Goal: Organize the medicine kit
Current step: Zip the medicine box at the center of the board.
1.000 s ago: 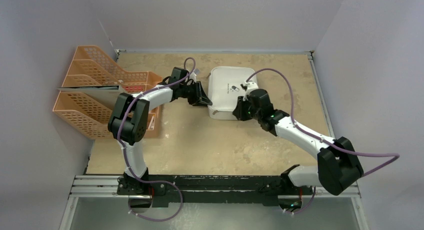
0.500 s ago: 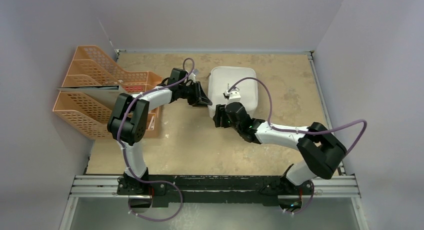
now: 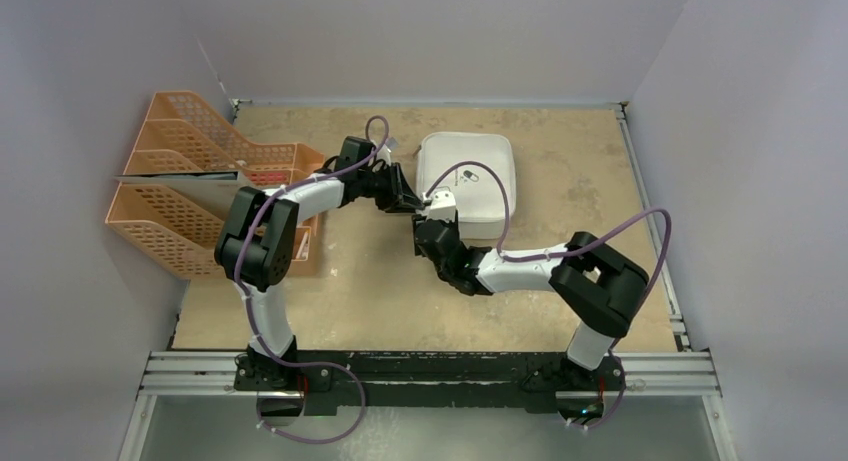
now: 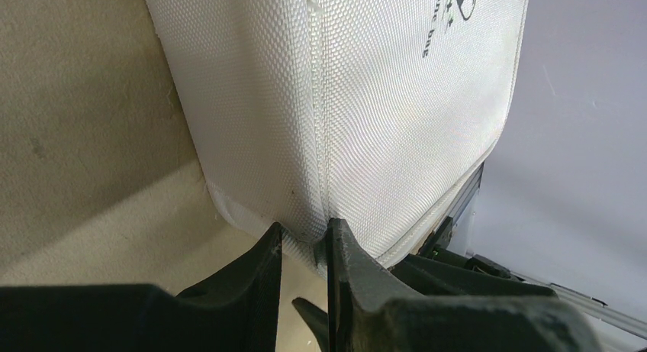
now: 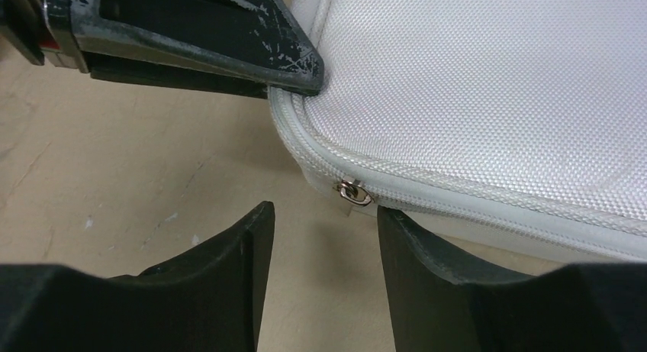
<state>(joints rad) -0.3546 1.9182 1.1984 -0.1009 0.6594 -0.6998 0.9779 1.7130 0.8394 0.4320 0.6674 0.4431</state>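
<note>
The medicine kit (image 3: pixel 485 151) is a pale grey-white woven case lying zipped shut at the back middle of the table. My left gripper (image 3: pixel 408 199) is at its front-left corner. In the left wrist view the jaws (image 4: pixel 305 230) pinch that corner of the kit (image 4: pixel 366 100). My right gripper (image 3: pixel 428 223) sits just in front of the same corner, open and empty. In the right wrist view it (image 5: pixel 322 214) stands just short of the metal zip pull (image 5: pixel 352 192) on the kit (image 5: pixel 496 85). A left finger (image 5: pixel 229 39) shows above.
Orange mesh file trays (image 3: pixel 190 181) stand at the left, next to the left arm's elbow. Grey walls close in the back and both sides. A metal rail (image 3: pixel 430 366) carrying both arm bases runs along the near edge.
The right arm swung left along the kit's front edge to its front-left corner, and its jaws opened. The left gripper kept its hold and did not move.
</note>
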